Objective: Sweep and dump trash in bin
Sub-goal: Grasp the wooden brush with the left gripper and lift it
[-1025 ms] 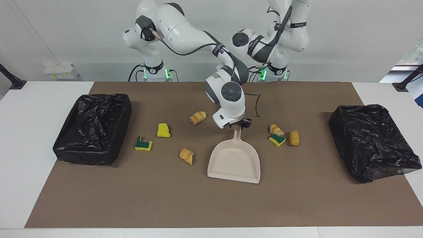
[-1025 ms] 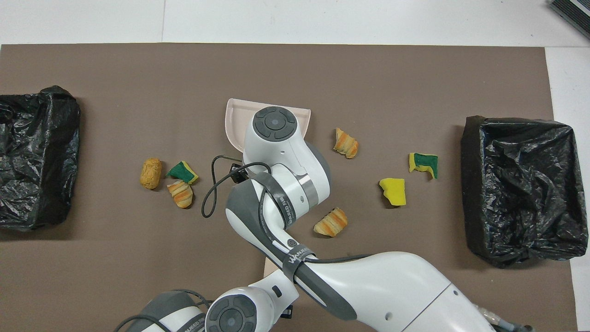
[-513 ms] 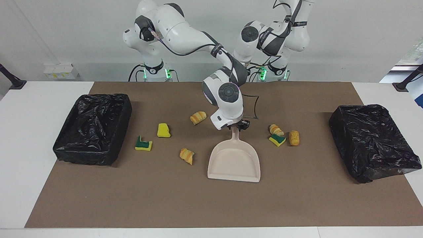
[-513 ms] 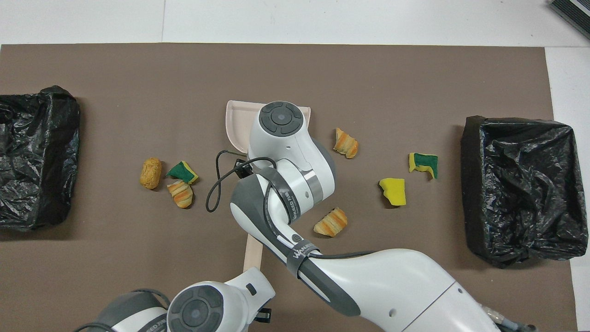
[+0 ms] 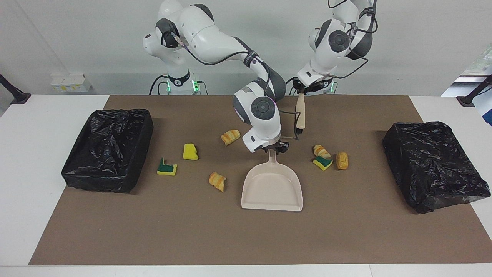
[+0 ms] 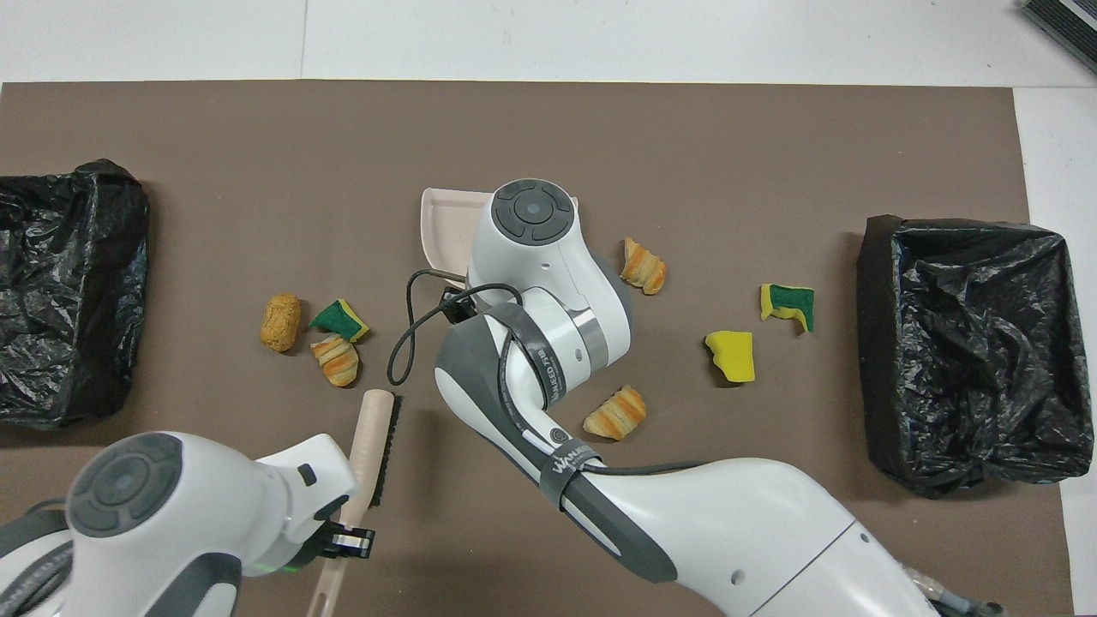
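Several trash scraps lie on the brown mat (image 5: 246, 238): bread-like pieces (image 5: 230, 136) (image 5: 217, 181), a yellow sponge bit (image 5: 190, 152) and a green-backed one (image 5: 167, 168) toward the right arm's end. A cluster of three (image 5: 326, 158) (image 6: 321, 330) lies toward the left arm's end. The beige dustpan (image 5: 272, 186) (image 6: 446, 227) rests mid-mat, and my right gripper (image 5: 273, 148) is part open at its handle. My left gripper (image 5: 301, 89) (image 6: 347, 538) is shut on the brush (image 5: 301, 113) (image 6: 377, 437), held in the air with its bristles sideways.
Two bins lined with black bags stand on the mat's ends, one (image 5: 109, 148) (image 6: 968, 351) at the right arm's end, the other (image 5: 432, 165) (image 6: 68, 291) at the left arm's end. White tabletop surrounds the mat.
The left arm has risen and swung out toward its own end, bringing the brush into view. The right wrist has shifted slightly, and the dustpan's handle with it.
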